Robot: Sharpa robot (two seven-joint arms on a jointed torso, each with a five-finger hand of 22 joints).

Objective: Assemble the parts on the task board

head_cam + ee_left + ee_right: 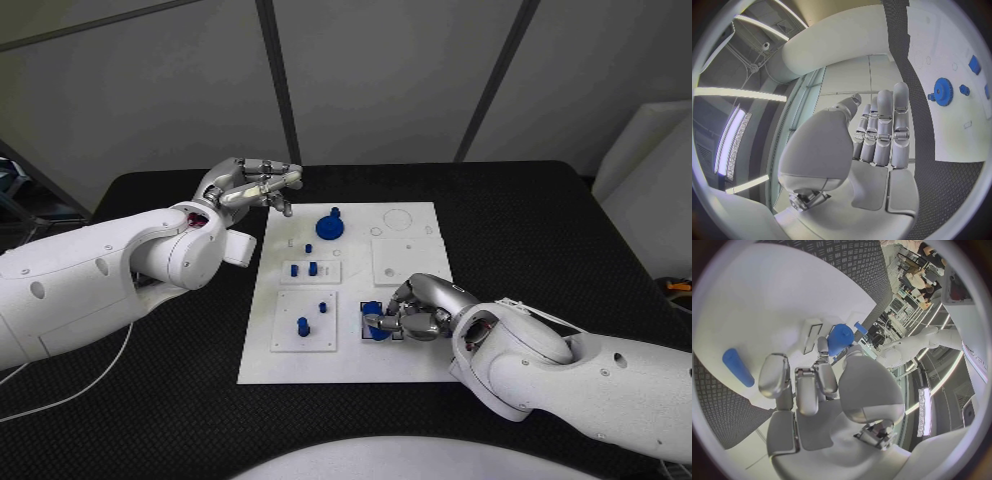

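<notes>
From the head camera I see the flat white task board (353,290). My left hand (253,187) hangs beyond its far left corner, fingers loosely curled, holding nothing. My right hand (411,310) rests on the board's near right part, fingers closed around a small blue part (378,321).

Left wrist camera: fingers (886,127) straight, empty; blue toothed gear (943,91) on the board.

Right wrist camera: fingers (820,375) curled; blue cylindrical peg (738,367) lies on the board.

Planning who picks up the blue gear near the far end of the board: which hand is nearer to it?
Left. The left hand hovers just beyond the board's far-left edge, close beside the blue gear. The right hand is down at the task board's near end, well away.
</notes>
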